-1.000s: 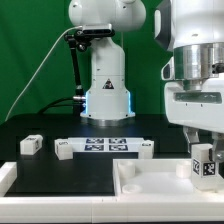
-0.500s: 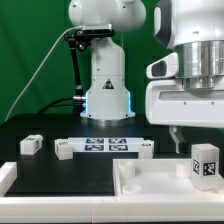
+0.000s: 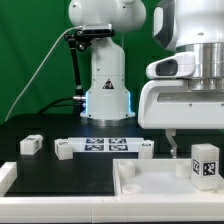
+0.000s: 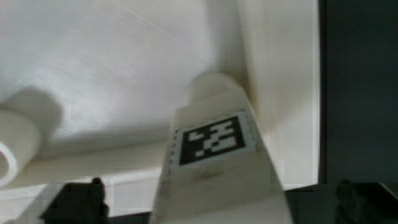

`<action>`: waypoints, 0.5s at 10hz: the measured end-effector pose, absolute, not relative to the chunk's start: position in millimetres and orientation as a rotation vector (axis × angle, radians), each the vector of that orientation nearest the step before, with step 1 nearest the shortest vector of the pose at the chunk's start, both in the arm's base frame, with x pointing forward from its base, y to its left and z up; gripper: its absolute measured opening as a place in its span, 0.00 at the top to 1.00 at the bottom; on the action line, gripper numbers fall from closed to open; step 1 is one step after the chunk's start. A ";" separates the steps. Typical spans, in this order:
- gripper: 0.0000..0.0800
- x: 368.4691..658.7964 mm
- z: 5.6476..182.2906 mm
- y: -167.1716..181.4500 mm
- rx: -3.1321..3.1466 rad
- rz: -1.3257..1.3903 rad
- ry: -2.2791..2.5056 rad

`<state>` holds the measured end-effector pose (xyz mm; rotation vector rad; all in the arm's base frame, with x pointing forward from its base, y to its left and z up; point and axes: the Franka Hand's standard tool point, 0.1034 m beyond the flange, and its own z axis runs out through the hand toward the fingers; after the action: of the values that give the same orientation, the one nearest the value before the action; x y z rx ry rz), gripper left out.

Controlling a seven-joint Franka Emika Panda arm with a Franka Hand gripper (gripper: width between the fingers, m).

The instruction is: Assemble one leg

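Observation:
The leg (image 3: pixel 205 163) is a small white block with a black-and-white marker on its face. It stands upright on the large white tray-like piece (image 3: pixel 150 182) at the exterior view's right. My gripper (image 3: pixel 196 138) hangs just above it, open, with one dark finger (image 3: pixel 170 146) showing beside the leg. In the wrist view the leg (image 4: pixel 217 150) rises between my gripper's (image 4: pixel 222 205) two dark fingertips (image 4: pixel 80 200), which stand wide apart and clear of it. The tray piece's white surface (image 4: pixel 107 60) lies behind the leg.
The marker board (image 3: pixel 103 146) lies mid-table. Three more small white blocks sit near it: one (image 3: pixel 30 144) at the left, one (image 3: pixel 64 149) and one (image 3: pixel 145 148) at the board's ends. My own base (image 3: pixel 107 90) stands behind. A white piece (image 3: pixel 5 178) shows at the left edge.
My gripper was around the leg one second ago. It has opened, and the leg stays standing on the tray piece.

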<state>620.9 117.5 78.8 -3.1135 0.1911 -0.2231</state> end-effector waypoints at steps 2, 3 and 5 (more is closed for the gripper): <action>0.19 621.7 79.1 114.2 -3.140 -0.228 -0.063; 0.19 621.9 79.1 113.3 -3.144 -0.229 -0.137; 0.50 621.9 79.1 113.2 -3.145 -0.229 -0.118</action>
<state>621.9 113.2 79.1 -3.1445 -0.1185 -0.2289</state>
